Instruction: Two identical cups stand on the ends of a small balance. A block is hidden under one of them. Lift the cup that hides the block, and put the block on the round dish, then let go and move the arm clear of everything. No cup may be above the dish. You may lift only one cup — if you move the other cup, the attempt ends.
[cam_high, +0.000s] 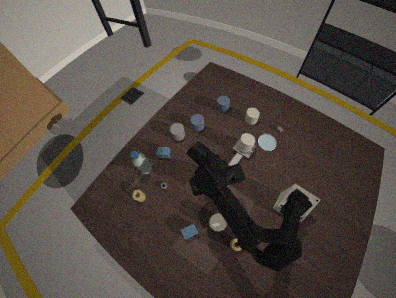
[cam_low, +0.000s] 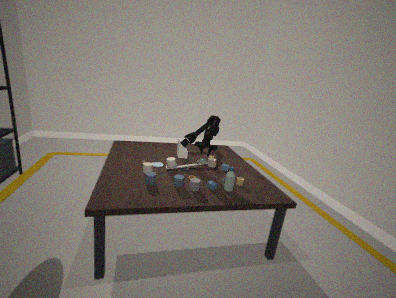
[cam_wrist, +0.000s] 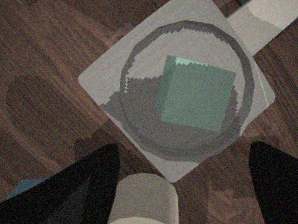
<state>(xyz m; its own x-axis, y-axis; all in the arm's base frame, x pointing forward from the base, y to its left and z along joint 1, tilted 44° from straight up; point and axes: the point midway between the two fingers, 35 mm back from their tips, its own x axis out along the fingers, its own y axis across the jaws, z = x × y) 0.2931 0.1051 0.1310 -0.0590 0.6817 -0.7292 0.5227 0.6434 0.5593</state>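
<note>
You see a dark wooden table (cam_high: 325, 165) scattered with small cups and blocks. A black arm (cam_high: 240, 220) reaches across it from a white base. Its gripper (cam_wrist: 180, 163) hangs above one end of the balance, fingers apart with nothing between them. Below it lies a pale square pad (cam_wrist: 113, 76) marked with a ring. A cream cup (cam_wrist: 143, 219) appears between the fingers, lower in the wrist view. At the other end, a second cup (cam_high: 246, 141) stands upright, just beside the round dish (cam_high: 267, 142). The green block (cam_wrist: 200, 92) sits uncovered on the pad, inside the ring.
</note>
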